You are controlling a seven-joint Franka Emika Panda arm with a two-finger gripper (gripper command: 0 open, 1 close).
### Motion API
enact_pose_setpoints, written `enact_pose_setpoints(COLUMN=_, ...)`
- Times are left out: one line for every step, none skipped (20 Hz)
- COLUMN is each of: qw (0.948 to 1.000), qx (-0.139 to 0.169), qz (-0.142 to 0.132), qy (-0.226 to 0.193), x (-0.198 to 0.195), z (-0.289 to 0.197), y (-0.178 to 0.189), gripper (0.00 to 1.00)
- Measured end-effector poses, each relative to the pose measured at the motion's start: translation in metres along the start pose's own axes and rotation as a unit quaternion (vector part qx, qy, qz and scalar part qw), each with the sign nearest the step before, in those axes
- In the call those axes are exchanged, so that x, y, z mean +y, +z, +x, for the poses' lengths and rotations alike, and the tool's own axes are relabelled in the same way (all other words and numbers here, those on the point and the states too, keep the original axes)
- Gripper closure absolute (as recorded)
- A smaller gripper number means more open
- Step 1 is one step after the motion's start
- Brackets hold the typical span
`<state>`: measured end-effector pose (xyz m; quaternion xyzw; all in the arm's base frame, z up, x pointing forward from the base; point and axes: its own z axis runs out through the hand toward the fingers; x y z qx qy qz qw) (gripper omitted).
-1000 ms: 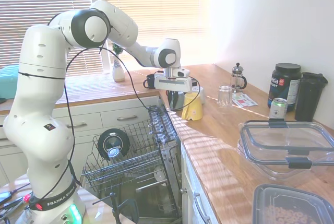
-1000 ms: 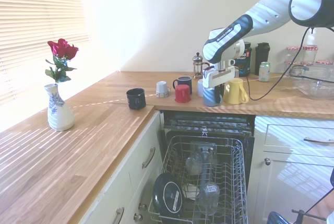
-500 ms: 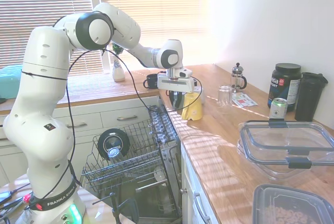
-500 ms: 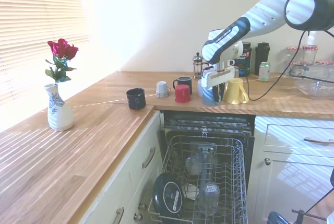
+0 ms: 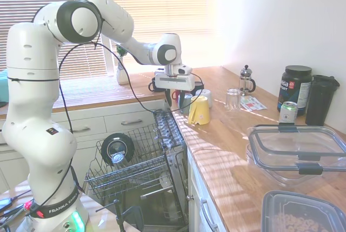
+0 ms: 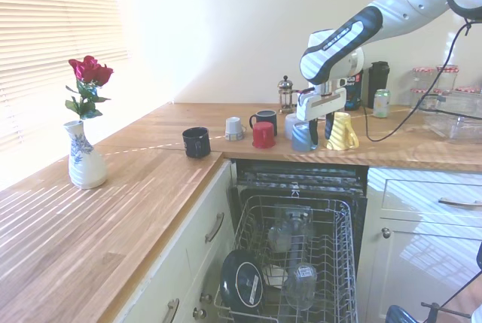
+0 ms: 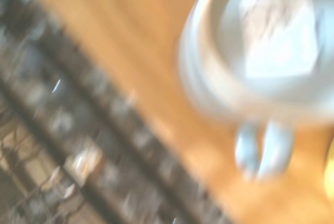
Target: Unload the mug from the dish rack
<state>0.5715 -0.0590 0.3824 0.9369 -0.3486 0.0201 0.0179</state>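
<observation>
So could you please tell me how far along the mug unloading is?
Nearly finished. The grey mug stands on the counter beside the yellow mug, out of the dish rack. The hand hangs open just above it, holding nothing. Only pulling away looks left.

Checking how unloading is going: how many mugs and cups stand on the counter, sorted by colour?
Dark mugs: 2
Red mug: 1
Grey mug: 1
Yellow mug: 1
Pale cups: 2
Total: 7

Glossy white arm, dark grey joint rings, black cable looping alongside, white hand (image 6: pixel 321 117) with dark fingers
</observation>
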Motion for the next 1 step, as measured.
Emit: enact_pose_setpoints(qw=1.0, qx=-0.001, qz=0.001, qy=0.001, x=0.0043, z=-0.007, y=0.0045, gripper=0.0)
